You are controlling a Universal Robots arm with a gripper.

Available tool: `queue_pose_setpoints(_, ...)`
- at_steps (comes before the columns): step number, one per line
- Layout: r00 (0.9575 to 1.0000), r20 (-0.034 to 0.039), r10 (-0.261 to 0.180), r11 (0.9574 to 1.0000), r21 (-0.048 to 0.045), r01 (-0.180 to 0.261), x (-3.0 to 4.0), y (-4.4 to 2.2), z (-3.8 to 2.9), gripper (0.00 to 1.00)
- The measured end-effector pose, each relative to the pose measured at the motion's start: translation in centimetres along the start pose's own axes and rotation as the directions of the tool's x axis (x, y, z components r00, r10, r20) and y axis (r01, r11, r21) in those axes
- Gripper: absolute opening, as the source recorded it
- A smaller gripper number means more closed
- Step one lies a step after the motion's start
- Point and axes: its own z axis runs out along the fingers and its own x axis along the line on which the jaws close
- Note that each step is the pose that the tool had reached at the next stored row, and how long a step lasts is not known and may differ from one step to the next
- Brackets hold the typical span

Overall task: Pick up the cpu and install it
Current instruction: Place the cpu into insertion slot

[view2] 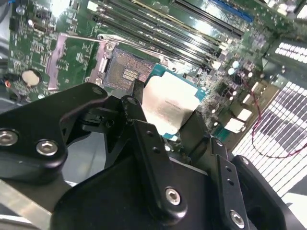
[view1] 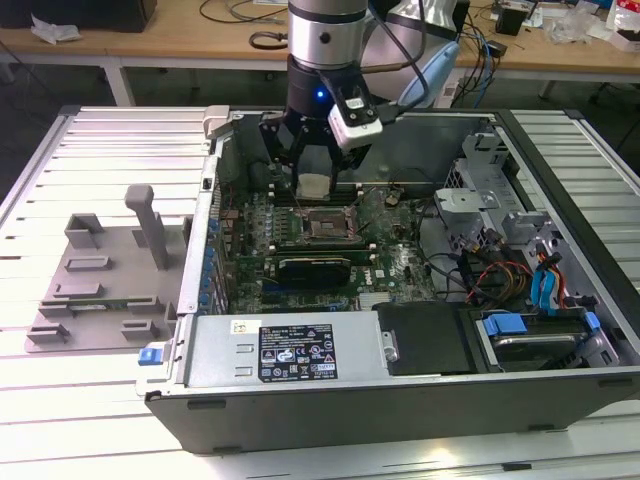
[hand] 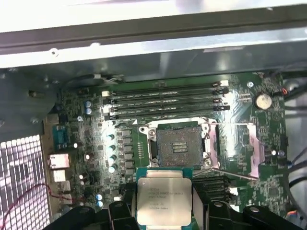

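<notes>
A: What's around, apart from the job itself?
B: Open computer case (view1: 400,405) on a slatted table (view1: 60,400), motherboard (view1: 395,255) flat inside. Parallel memory slots (hand: 163,100), coin cell (hand: 262,100) near a board corner.
A: More?
B: Labelled power supply (view1: 290,350) along the case's front wall, black expansion card (view1: 315,268) near it. Grey fixture tray (view1: 100,290) on the exterior view's left, outside the case.

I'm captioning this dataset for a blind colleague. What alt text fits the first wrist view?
The gripper holds the cpu by two opposite edges, its silver top facing the camera, close to the uncovered dark socket on the green motherboard. Long memory slots run beyond the socket, against the grey case wall.
</notes>
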Motion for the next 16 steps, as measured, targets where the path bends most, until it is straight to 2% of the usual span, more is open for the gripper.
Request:
queue_pose_setpoints(2,0.999,-0.0014,0.045,0.999,-0.0006,-0.045,0.0,0.0,0.0,0.55)
queue_pose_setpoints(3,0.9957,-0.003,0.092,0.9957,-0.001,-0.092,0.0,0.0,0.0,0.55)
queue_pose_setpoints(4,0.9915,-0.0043,0.13,0.9915,-0.0013,-0.13,0.0,0.0,0.0,0.55)
queue_pose_setpoints(6,0.9799,-0.0067,0.199,0.9799,-0.0016,-0.199,0.0,0.0,0.0,0.55)
queue_pose_setpoints(8,0.9661,-0.0087,0.258,0.9661,-0.0019,-0.258,0.0,0.0,0.0,0.55)
queue_pose_setpoints(9,0.9568,-0.0099,0.291,0.9568,-0.0019,-0.291,0.0,0.0,0.0,0.55)
queue_pose_setpoints(10,0.9455,-0.0111,0.326,0.9455,-0.002,-0.326,0.0,0.0,0.0,0.55)
queue_pose_setpoints(12,0.9277,-0.0129,0.373,0.9277,-0.0019,-0.373,0.0,0.0,0.0,0.55)
queue_pose_setpoints(14,0.914,-0.0141,0.405,0.9141,-0.0019,-0.405,0.0,0.0,0.01,0.55)
queue_pose_setpoints(15,0.9003,-0.0153,0.435,0.9004,-0.0017,-0.435,0.0,0.0,0.01,0.55)
queue_pose_setpoints(16,0.8908,-0.016,0.454,0.8909,-0.0018,-0.454,0.0,0.0,0.01,0.55)
